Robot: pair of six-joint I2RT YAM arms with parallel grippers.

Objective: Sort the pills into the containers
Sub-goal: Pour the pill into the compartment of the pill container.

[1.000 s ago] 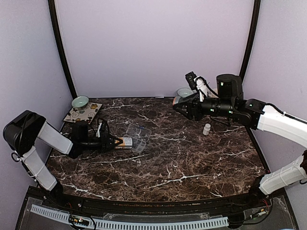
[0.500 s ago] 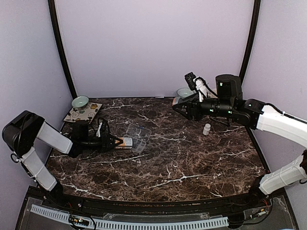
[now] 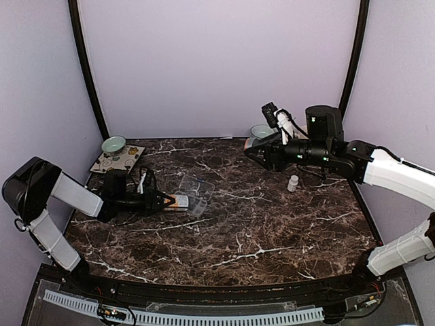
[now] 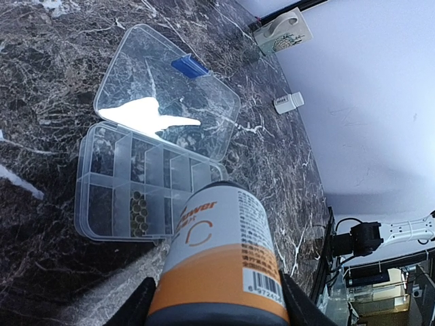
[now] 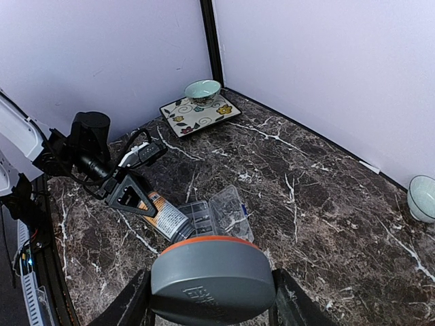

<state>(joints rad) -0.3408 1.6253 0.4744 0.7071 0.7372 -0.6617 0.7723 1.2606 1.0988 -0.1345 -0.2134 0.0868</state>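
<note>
The containers are one clear organizer box [image 4: 119, 178] lying on the marble with its hinged lid [image 4: 170, 95] flat open; it also shows in the top view [image 3: 197, 202] and in the right wrist view [image 5: 198, 219]. Small brown pills [image 4: 138, 212] fill one compartment. My left gripper [image 4: 217, 309] is shut on a white and orange pill bottle [image 4: 221, 258], which is tipped with its mouth at the box's near edge [image 3: 179, 201]. My right gripper [image 5: 211, 292] hovers high at the back right, shut on the bottle's grey, orange-rimmed cap [image 5: 212, 278].
A small white vial [image 3: 293, 183] stands under the right arm. A flowered plate [image 3: 117, 161] and a green bowl [image 3: 113, 144] sit at the back left. Another bowl [image 3: 261, 130] sits at the back right. A white patterned mug [image 4: 282, 30] stands by the wall.
</note>
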